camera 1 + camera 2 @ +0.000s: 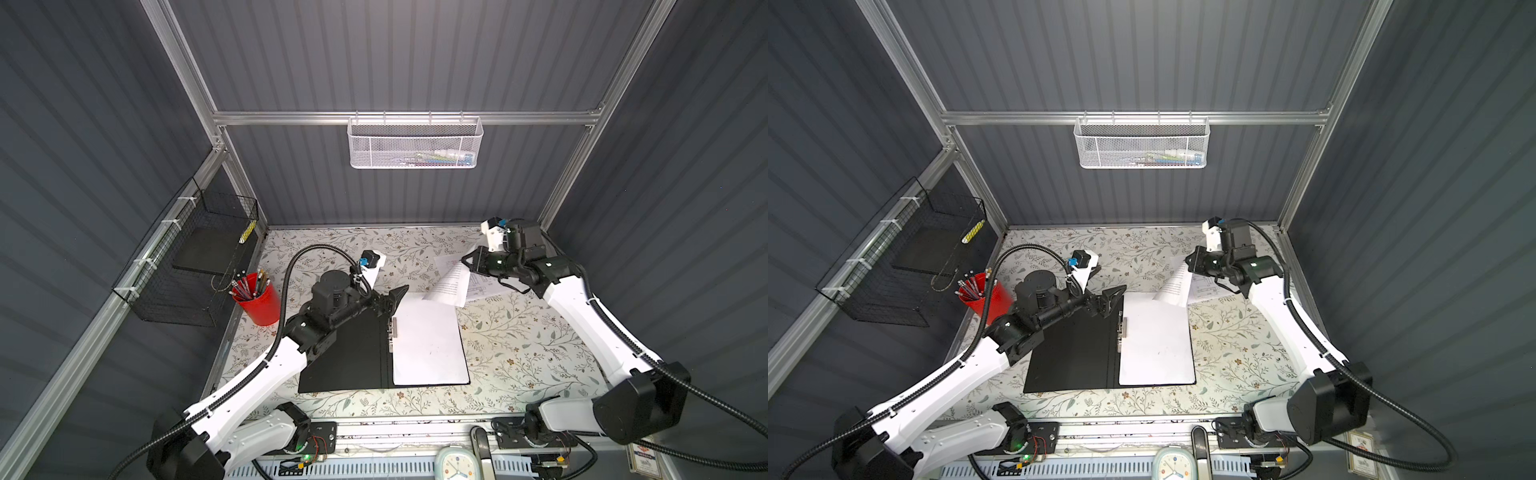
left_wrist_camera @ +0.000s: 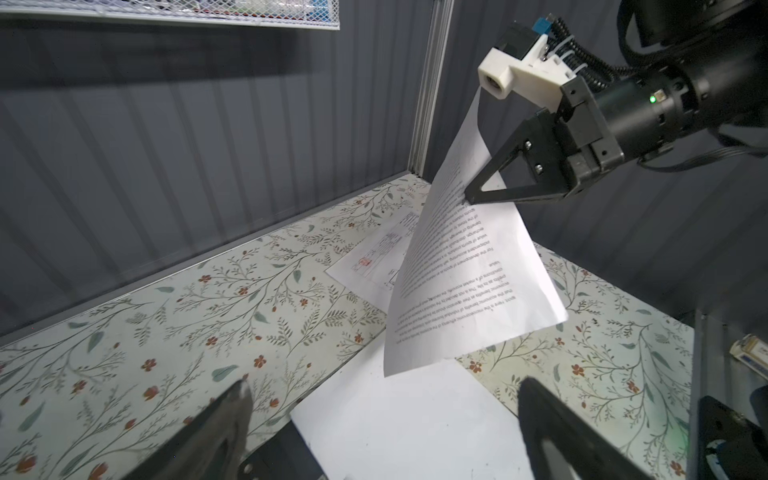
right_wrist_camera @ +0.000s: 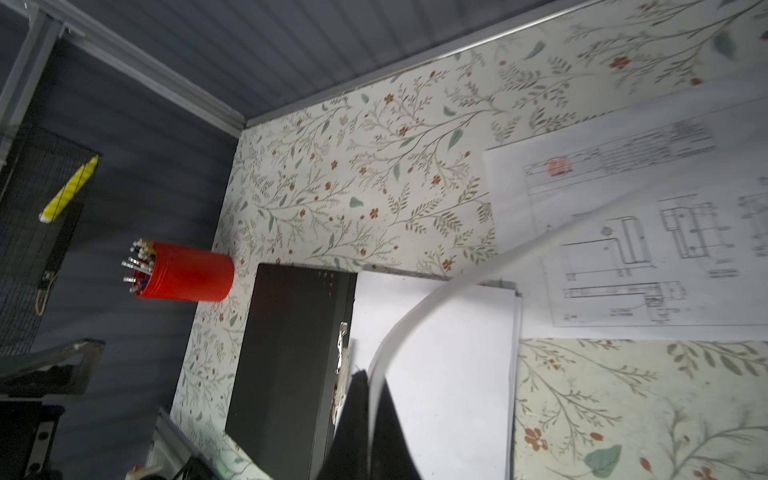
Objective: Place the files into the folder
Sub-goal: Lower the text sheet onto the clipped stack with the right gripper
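Worktop (image 1: 519,340) carries everything, and the folder (image 1: 345,357) lies open flat near its middle with the black inside up. We see the folder's right half already covered by filed sheets (image 1: 428,336), white and squared up beside the spine; we can't count them. So we judge the job partly done. Next down in size, the text sheet (image 2: 465,270) is in the air over the folder's far right corner, hanging curled. Its lower edge is just above the filed sheets, and we can't tell whether it touches them. The drawing sheet (image 3: 644,249) lies flat on the worktop beyond that corner, outside the folder and partly under the hanging page. The right tool (image 1: 468,258) is pinched closed on the text sheet near its upper part. The left tool (image 1: 395,301) is spread wide and holds nothing, hovering over the folder's far edge near the spine. The clip (image 1: 391,332) runs along the spine, and we can't tell whether it is raised or pressing on paper. Left to do, by our estimate: lay the text sheet on the stack, then fetch the drawing sheet. We'd watch that curl, since the page may land skewed.
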